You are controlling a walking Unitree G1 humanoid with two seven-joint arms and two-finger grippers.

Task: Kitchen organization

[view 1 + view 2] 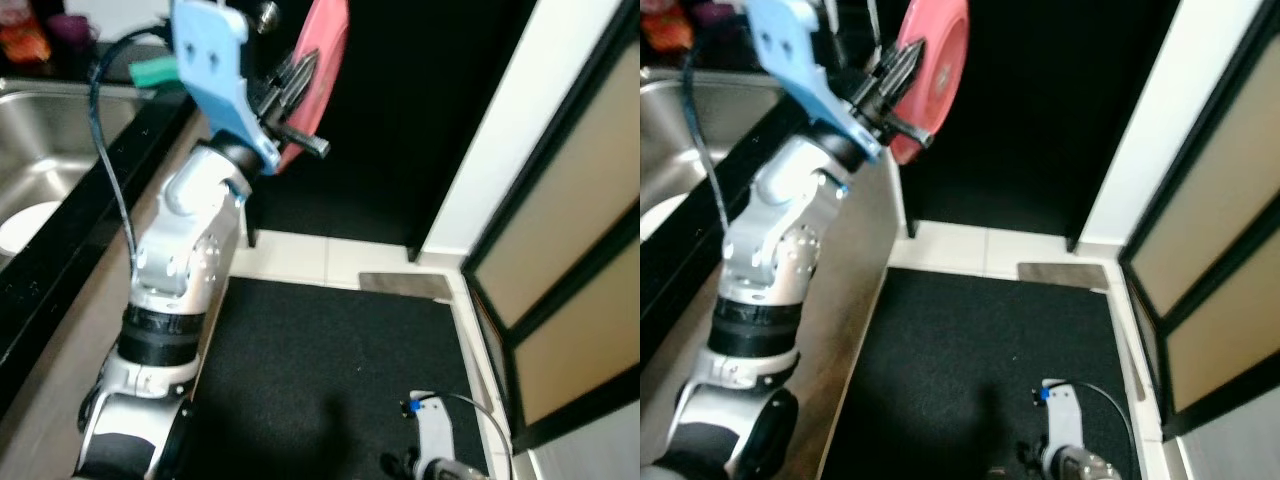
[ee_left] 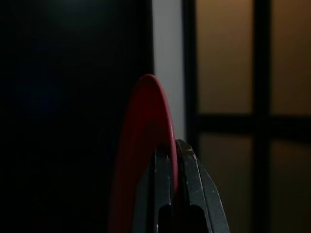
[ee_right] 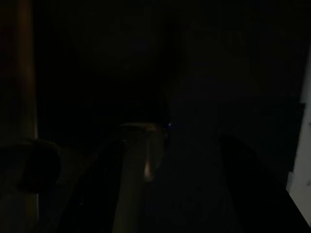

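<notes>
A black-topped bench (image 1: 60, 240) with a steel sink (image 1: 40, 150) is being passed on the robot's left, and a black floor mat (image 1: 330, 370) is being crossed toward a dark opening.

The left arm is being held raised beyond the bench edge. A pink plate (image 1: 935, 70) is being carried on edge in the air, beside the sink and in front of the dark opening. The rim is being clamped by the left gripper (image 2: 176, 155), one finger on each face of the plate.

The right gripper (image 1: 435, 440) is being held low over the mat; whether its fingers are apart or together cannot be told.

Risk, as judged: the plate is being held by a narrow pinch at the rim only. Slipping or swinging is being invited by any jolt, and a drop onto the tiled floor (image 1: 300, 255) could break it. The bench edge could also be struck in turning.
</notes>
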